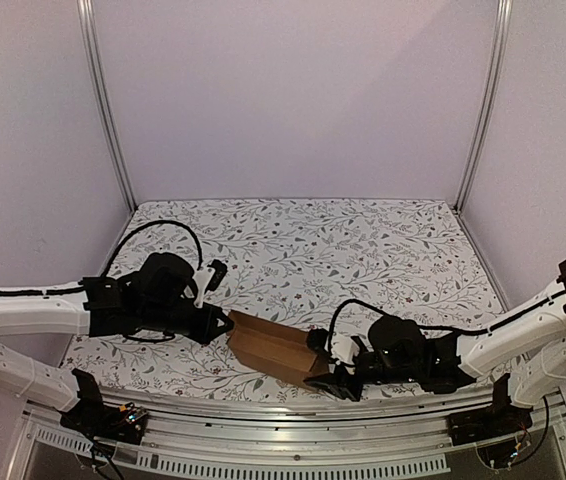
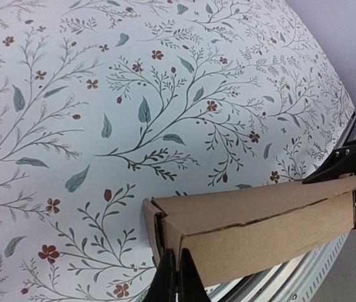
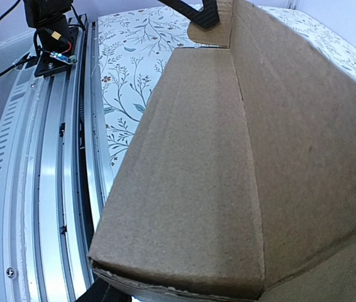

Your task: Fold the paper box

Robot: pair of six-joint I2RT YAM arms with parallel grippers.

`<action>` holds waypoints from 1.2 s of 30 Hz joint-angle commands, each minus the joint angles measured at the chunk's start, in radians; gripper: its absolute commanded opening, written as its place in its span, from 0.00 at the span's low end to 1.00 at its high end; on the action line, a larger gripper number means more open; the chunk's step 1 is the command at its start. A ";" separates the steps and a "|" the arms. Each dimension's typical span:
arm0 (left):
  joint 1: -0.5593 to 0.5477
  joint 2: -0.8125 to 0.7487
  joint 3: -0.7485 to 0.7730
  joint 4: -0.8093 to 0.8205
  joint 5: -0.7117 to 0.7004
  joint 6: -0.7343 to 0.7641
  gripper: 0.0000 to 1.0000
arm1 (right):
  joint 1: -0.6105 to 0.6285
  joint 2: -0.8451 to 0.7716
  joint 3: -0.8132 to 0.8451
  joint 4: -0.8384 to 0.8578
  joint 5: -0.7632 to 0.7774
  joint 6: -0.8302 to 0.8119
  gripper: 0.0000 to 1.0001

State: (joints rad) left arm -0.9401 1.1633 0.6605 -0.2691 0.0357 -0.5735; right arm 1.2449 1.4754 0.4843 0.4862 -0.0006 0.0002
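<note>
While the paper box [image 1: 275, 350] shows as a narrow brown carton close to the near edge of the flowered counter [image 1: 363, 250], slanting from far left to near right, an arm meets each end. The left fingers [image 2: 164, 286] are pressed together at its left end; whether they pinch cardboard cannot be told. The right fingers [image 2: 346, 165], partly apart, clamp the right end from above and below.

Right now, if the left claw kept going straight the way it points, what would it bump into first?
The paper box. The left gripper has its closed tips right at the box's left end; whether they pinch the cardboard is unclear.
</note>
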 commanded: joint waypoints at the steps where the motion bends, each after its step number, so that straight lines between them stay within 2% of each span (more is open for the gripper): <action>1: -0.045 0.016 -0.038 -0.008 -0.029 -0.008 0.00 | -0.002 0.022 -0.016 0.089 0.093 0.031 0.29; 11: -0.085 0.041 -0.058 0.018 -0.033 -0.035 0.00 | 0.002 0.025 -0.019 0.098 0.106 0.041 0.29; 17: -0.119 0.047 -0.071 0.014 -0.096 -0.048 0.00 | 0.003 0.019 -0.024 0.100 0.115 0.044 0.30; 27: -0.147 0.041 -0.051 -0.072 -0.178 -0.033 0.00 | 0.006 0.013 -0.030 0.100 0.120 0.050 0.31; 36: -0.147 0.041 -0.024 -0.111 -0.197 0.006 0.00 | 0.009 0.008 -0.032 0.097 0.120 0.053 0.31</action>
State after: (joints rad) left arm -1.0615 1.1805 0.6373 -0.2317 -0.1860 -0.5980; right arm 1.2572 1.4899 0.4606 0.5430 0.0425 0.0380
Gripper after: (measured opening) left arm 0.005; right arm 0.482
